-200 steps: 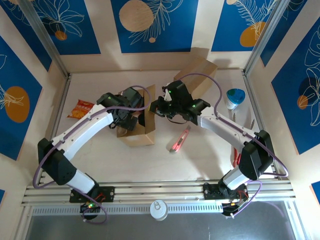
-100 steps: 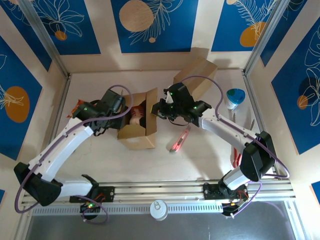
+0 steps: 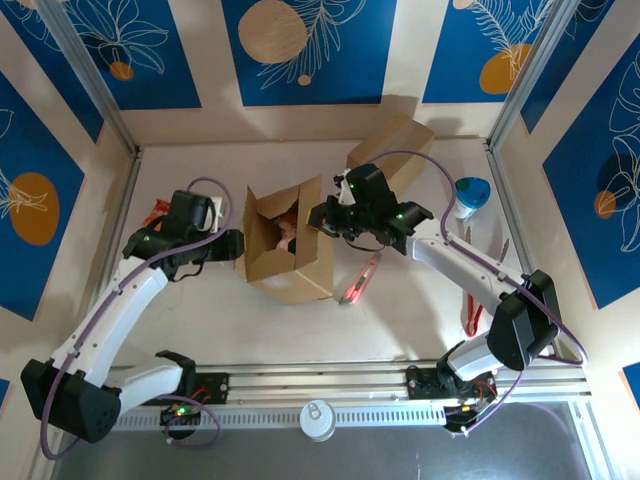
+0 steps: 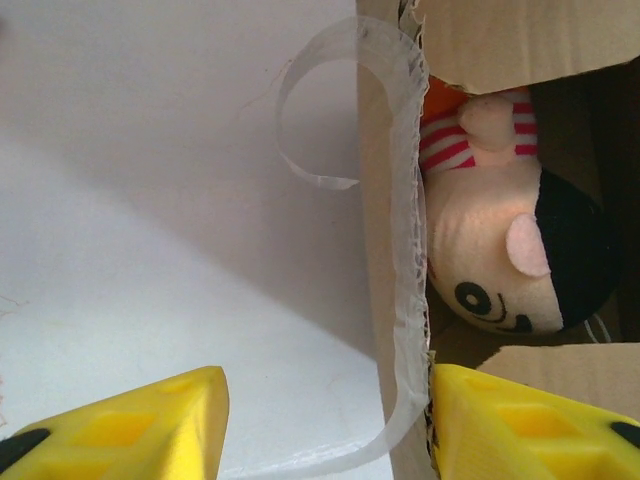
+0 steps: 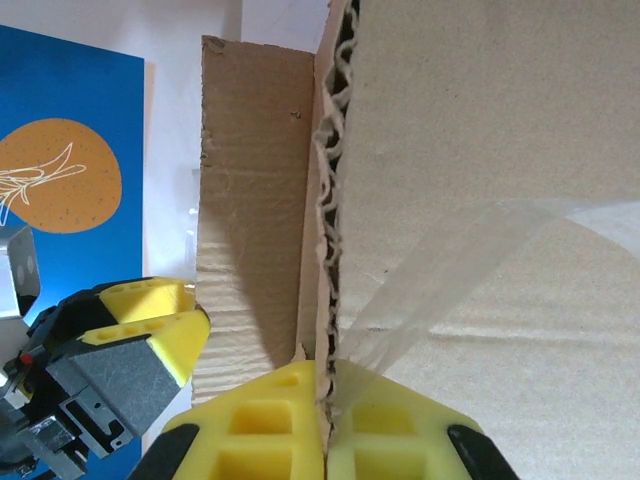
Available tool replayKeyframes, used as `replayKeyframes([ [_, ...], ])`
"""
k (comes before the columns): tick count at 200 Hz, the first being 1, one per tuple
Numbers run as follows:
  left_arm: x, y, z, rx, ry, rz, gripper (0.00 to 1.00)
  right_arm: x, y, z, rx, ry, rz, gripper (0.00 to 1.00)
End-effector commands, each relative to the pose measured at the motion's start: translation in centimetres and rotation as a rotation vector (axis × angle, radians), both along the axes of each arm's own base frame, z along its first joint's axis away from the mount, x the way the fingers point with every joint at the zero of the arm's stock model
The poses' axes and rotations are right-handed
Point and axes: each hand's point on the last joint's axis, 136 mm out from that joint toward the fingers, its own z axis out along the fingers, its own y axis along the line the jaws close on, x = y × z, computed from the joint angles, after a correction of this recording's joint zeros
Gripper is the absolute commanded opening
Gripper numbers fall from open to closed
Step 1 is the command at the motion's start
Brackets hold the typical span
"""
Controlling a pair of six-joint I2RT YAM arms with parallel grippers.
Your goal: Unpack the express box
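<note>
From above, the express box [image 3: 270, 262] stands open near the middle of the counter [image 3: 400, 320], slightly toward its left edge. A plush doll [image 3: 288, 233] lies inside it. The left hand [image 3: 232, 245] is at the box's left wall. The right hand [image 3: 322, 215] is on the raised flap on the box's right side. A red utility knife [image 3: 361, 281] lies on the counter just right of the box.

At the left wrist, the left hand [image 4: 328, 390] is spread, with one yellow finger out over the bare counter [image 4: 150, 250] and the other on the box side. The box wall [image 4: 385, 250] and a loose tape strip [image 4: 405, 150] stand between them. The doll's face [image 4: 490, 260] shows inside.

At the right wrist, the right hand [image 5: 325, 390] is pressed together, pinching the corrugated edge of the box flap [image 5: 480, 150]. Clear tape [image 5: 450, 270] runs across the flap.
</note>
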Motion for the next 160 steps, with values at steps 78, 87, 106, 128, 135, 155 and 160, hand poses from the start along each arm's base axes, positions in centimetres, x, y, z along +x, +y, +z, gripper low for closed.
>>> replayKeyframes([
  [78,-1.9,0.8,-0.3,-0.068,0.023,-0.004,0.64,0.2,-1.9,-0.1,-0.011,-0.027,-0.019,0.0],
  [87,-1.9,0.3,1.0,-0.092,-0.007,-0.028,0.72,0.2,-1.9,-0.2,-0.013,-0.023,-0.017,0.0],
  [106,-1.6,-0.5,4.6,-0.126,-0.089,-0.081,0.8,0.3,-1.8,-0.4,-0.019,-0.019,-0.01,0.0],
  [128,-1.2,-1.2,9.1,-0.143,-0.187,-0.145,0.81,0.3,-1.6,-0.6,-0.023,-0.012,0.001,0.0],
  [135,-1.0,-1.5,10.6,-0.15,-0.217,-0.169,0.81,0.3,-1.5,-0.7,-0.021,-0.01,0.004,0.0],
  [155,-0.6,-2.6,14.4,-0.17,-0.298,-0.237,0.81,0.2,-1.3,-0.8,-0.021,-0.008,0.01,0.0],
  [160,-0.4,-2.9,15.3,-0.172,-0.319,-0.257,0.81,0.3,-1.3,-0.8,-0.02,-0.007,0.01,0.0],
])
